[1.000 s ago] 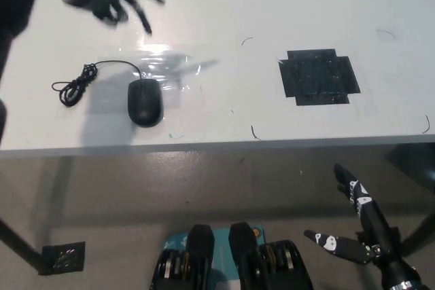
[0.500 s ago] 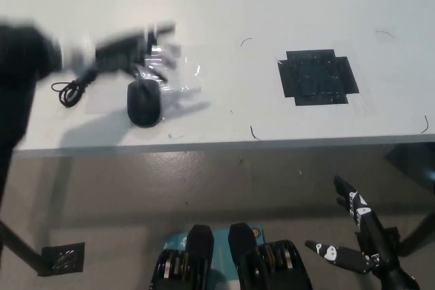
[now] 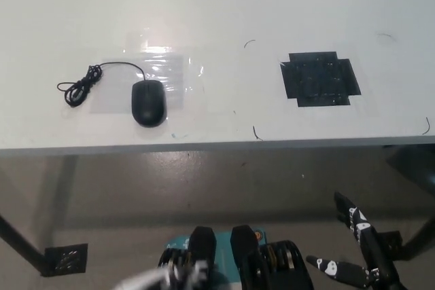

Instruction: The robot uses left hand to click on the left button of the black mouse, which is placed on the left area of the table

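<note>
— While the black mouse (image 3: pixel 147 102) is sitting on the left part of the white counter (image 3: pixel 217 5), which way is it pointing?

— Its long axis is running from the near edge toward the far side, with the cable end facing away from the robot. The cord (image 3: pixel 88 81) is curling off to the left into a loose coil, and a clear film patch (image 3: pixel 146 76) is lying under it all.

— What is differing from half a second ago?

— The arm that was sweeping over the mouse is gone from above the counter, and the mouse is lying in the same spot.

— And the hands?

— The left robot hand (image 3: pixel 160 278) is showing only as a pale blur at the bottom edge, so I cannot tell its state. The black right robot hand (image 3: pixel 357 249) is hanging low at the lower right with fingers spread, grasping nothing, partly cut off. A black tape patch (image 3: pixel 319 78) is lying well to the right.
</note>
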`<state>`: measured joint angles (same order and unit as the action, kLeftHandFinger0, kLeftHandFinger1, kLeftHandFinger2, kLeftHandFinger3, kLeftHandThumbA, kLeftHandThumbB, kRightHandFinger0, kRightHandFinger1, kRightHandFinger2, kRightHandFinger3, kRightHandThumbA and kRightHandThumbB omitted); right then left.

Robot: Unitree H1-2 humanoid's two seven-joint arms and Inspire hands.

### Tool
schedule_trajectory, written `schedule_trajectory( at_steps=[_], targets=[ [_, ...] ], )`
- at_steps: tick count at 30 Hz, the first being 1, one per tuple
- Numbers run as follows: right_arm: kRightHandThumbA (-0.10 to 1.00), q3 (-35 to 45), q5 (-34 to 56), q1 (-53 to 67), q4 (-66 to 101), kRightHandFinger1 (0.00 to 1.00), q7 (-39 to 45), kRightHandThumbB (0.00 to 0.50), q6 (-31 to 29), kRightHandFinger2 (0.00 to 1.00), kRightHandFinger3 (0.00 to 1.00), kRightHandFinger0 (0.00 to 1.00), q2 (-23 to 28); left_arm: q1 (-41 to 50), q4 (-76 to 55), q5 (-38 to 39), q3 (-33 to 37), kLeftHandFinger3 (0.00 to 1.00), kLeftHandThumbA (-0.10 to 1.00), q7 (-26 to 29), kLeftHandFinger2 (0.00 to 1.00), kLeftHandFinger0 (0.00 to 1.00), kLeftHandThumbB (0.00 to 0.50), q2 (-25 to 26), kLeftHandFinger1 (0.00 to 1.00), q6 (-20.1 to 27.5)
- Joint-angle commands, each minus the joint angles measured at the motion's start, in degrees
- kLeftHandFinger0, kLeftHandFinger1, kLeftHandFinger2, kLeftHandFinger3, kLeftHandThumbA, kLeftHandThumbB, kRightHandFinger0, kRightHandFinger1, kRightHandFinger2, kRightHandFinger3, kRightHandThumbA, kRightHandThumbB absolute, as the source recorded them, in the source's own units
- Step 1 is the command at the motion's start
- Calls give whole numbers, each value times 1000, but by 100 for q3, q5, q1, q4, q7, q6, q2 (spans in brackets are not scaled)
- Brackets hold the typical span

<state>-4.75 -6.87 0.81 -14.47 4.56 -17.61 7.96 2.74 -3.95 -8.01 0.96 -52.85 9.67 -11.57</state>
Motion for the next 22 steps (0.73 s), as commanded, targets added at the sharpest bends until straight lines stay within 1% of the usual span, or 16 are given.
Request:
schedule_trajectory(
  at_steps=[1,2,3,4,5,6,8,9,11,12,13,15,17,18,21,22],
  targets=[
    [1000,-47,-72,47,80,1000,-57,116,-394,1000,1000,937,-14,1607,-2312,793,-865,1000,1000,2115,1000,1000,347,-1173,1000,3849],
    [1000,-45,-68,40,79,1000,-63,121,-383,1000,1000,937,-22,1563,-2073,513,-763,1000,1000,2359,1000,1000,332,-1120,1000,3849],
    [1000,-44,-56,35,68,1000,-62,121,-385,1000,1000,938,-29,1536,-1891,259,-674,1000,1000,2592,1000,1000,333,-1062,1000,3849],
    [1000,-44,-44,35,67,1000,-60,117,-384,1000,1000,942,-36,1509,-1724,35,-564,1000,1000,2852,1000,1000,309,-983,1000,3849],
    [1000,-45,-30,49,93,1000,-61,130,-367,1000,1000,949,-54,1376,-1182,-334,-359,1000,1000,3368,1000,1000,267,-817,1000,3849],
    [1000,-43,-14,51,94,1000,-56,126,-368,1000,1000,952,-60,1335,-1049,-392,-322,1000,1000,3463,1000,1000,258,-778,1000,3849],
    [1000,-53,24,-34,35,1000,-23,103,-412,1000,1000,959,-61,1094,-471,-779,-210,1000,1000,4065,1000,1000,276,-636,1000,3849],
    [1000,-61,25,-59,17,1000,-10,102,-424,1000,1000,959,-58,1067,-388,-806,-192,1000,1000,4164,1000,1000,276,-617,1000,3849],
    [1000,-64,-17,-69,13,1000,-50,108,-437,1000,1000,1000,-82,795,140,-773,-337,1000,1000,4265,1000,1000,286,-638,1000,3849],
    [1000,-63,-33,-76,9,1000,-69,128,-439,1000,1000,1000,-93,662,358,-806,-409,1000,1000,4359,1000,1000,306,-679,1000,3849],
    [1000,-64,-44,-81,1,1000,-80,134,-451,1000,1000,1000,-99,554,496,-604,-588,1000,1000,4156,1000,1000,303,-812,1000,3849],
    [1000,-71,-91,-97,-29,1000,-126,165,-489,1000,1000,1000,-129,316,777,-398,-818,1000,1000,4003,1000,1000,259,-962,1000,3849],
    [1000,-69,-98,-98,-25,1000,-140,169,-493,1000,1000,1000,-144,172,942,-417,-912,1000,1000,4027,1000,1000,241,-1021,1000,3849],
    [1000,-67,-96,-102,-34,1000,-140,172,-495,1000,1000,1000,-145,113,1006,-495,-945,1000,1000,4086,1000,1000,251,-1045,1000,3849],
    [1000,-69,-100,-102,-41,1000,-133,168,-512,1000,1000,1000,-131,-12,1217,-655,-921,1000,1000,4285,1000,1000,220,-1052,1000,3849],
    [1000,-69,-100,-102,-41,1000,-133,168,-512,1000,1000,1000,-131,-12,1217,-655,-921,1000,1000,4285,1000,1000,220,-1052,1000,3849]
  ],
)
